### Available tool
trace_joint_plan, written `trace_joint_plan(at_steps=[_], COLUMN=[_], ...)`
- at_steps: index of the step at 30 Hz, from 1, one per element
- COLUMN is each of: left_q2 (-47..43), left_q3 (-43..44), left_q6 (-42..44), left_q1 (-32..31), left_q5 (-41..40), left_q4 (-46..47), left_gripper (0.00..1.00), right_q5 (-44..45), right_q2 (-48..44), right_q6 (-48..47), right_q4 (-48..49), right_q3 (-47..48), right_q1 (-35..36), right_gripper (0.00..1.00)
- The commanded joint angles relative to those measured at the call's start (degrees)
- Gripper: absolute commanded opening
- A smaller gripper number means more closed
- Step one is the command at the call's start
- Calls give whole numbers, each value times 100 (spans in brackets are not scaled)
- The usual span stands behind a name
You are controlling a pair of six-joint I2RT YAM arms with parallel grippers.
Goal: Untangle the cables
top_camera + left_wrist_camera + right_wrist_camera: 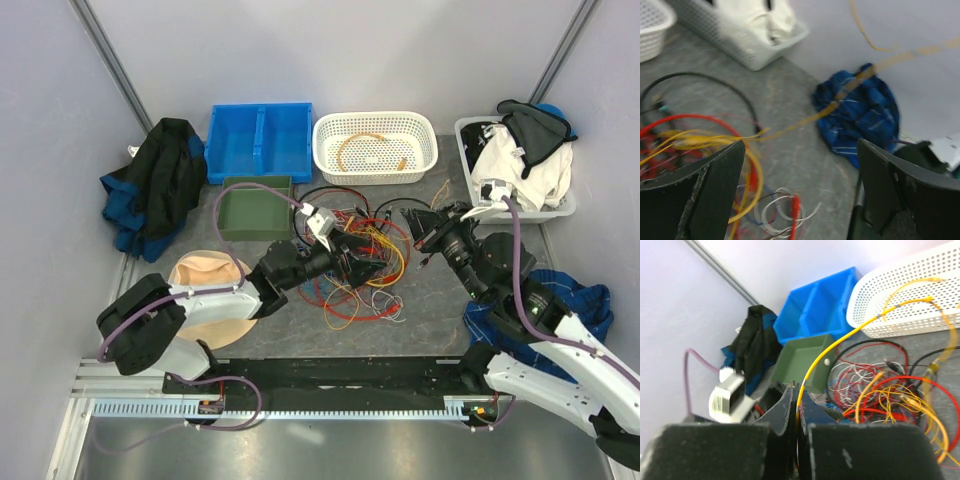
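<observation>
Right wrist view: right gripper (796,392), fingers pressed together, pinched yellow cable (840,342), whose long axis ran toward 1 o'clock to white basket (900,295). Other cables (365,270) lay tangled mid-table (430,310). Left gripper (800,150) fingers were spread wide.

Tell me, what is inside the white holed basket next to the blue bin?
A loose loop of orange-yellow cable lies in the white basket. Nothing else shows there from above. In the right wrist view the cable shows on the basket's floor too.
</observation>
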Motion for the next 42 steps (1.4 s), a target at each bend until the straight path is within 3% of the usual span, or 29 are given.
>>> trace_joint_plan(at_steps=[1,6,10,14,20,22,25,26,28,29,30,32,33,37,40,42], left_q2=[133,503,776,969,1312,1382,1313,1251,1023,753,619,338,302,415,433,381], left_q3=[-114,-352,-80,271,641,755,975,1054,1212,1491,1694,2560,2932,5187,6288,6713], left_q6=[297,49,206,444,427,392,470,523,698,777,926,1041,1155,1227,1112,1086], left_q1=[-223,-232,-258,-250,-258,-258,-250,-250,-250,-241,-250,-241,-232,-31,216,286], left_q5=[161,415,504,-100,-33,37,187,178,91,-127,-286,-889,-1085,-1983,-1870,-1852], left_q4=[2230,3645,3508,2963,2874,2769,2418,2277,1322,735,-471,-2014,-3492,-6144,-7221,-7452], left_gripper=[100,100,100,100,100,90,52,28,2,2,2,2,2,2,2,2], right_q5=[-432,-555,-766,-1029,-1118,-1118,-1039,-995,-864,-706,-565,-180,-55,569,781,790], right_q2=[136,189,303,409,444,435,383,348,207,137,6,-144,-284,-750,-1146,-1322], right_q6=[308,431,589,686,677,677,642,555,423,274,212,98,-7,-219,-193,-202], right_q4=[-475,-598,-616,-598,-590,-598,-642,-677,-800,-853,-984,-1134,-1265,-1433,-1433,-1407], right_q3=[669,863,969,1136,1285,1268,1250,1250,1242,1233,1215,1207,1172,794,320,31], right_q1=[-11,-2,-2,-11,-2,-11,-11,-3,-3,-2,-2,-2,-11,-2,-11,-11], right_gripper=[0,0,0,0,0,0,0,0,13,25,53,74,85,95,97,96])
